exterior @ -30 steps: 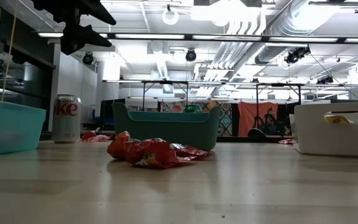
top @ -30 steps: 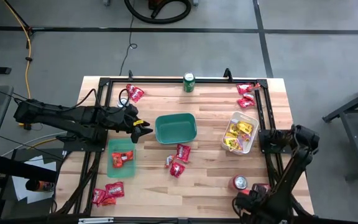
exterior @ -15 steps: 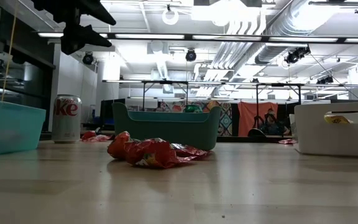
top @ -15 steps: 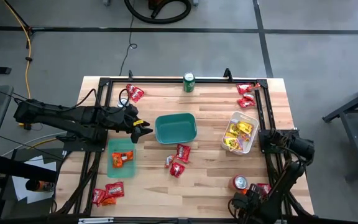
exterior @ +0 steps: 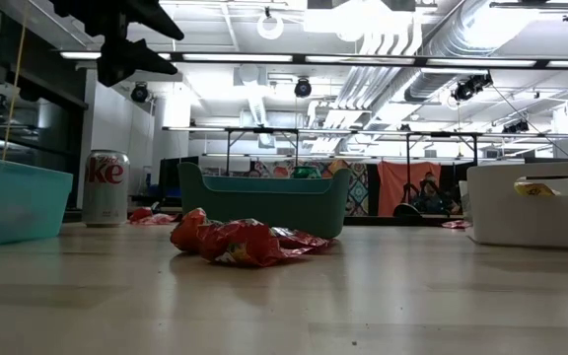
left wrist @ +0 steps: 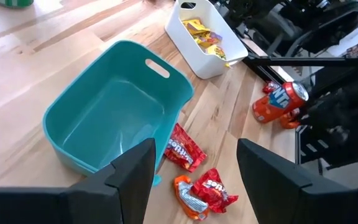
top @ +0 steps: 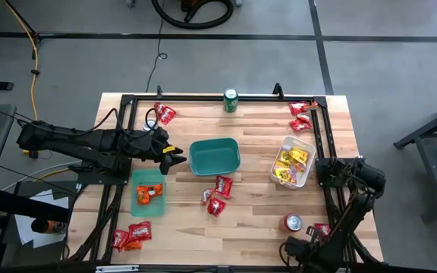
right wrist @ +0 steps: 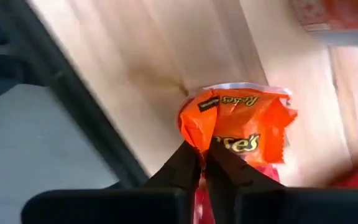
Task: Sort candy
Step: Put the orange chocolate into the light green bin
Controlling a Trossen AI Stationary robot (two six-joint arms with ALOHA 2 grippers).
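Red candy packets (top: 218, 196) lie mid-table, with more at the far left (top: 164, 114), far right (top: 300, 115), near left (top: 131, 235) and near right (top: 321, 229). My right gripper (right wrist: 205, 152) points down at the near right corner (top: 309, 244), shut on an orange packet (right wrist: 241, 127). My left gripper (left wrist: 194, 168) hangs open above the table's left, beside the teal bin (top: 215, 155). The green bin (top: 149, 193) holds an orange packet. The white bin (top: 293, 165) holds yellow ones. My right gripper pinches the orange packet at one edge (right wrist: 205, 132) between its two fingertips, which come from above and point down. The wrapper is bunched up at the pinch. The rest of the packet spreads out past the fingers over the wood; I cannot tell whether it is lifted.
A green can (top: 231, 99) stands at the far edge. A red and silver can (top: 292, 222) stands close to my right gripper, near a red packet (left wrist: 272, 87). A black frame (top: 321, 144) runs along the table's sides. Bare wood lies at the near middle.
My right arm has sunk a little at the near right corner, and its elbow has shifted slightly. The red packet beside the red and silver can shows more now. My left arm has kept still.
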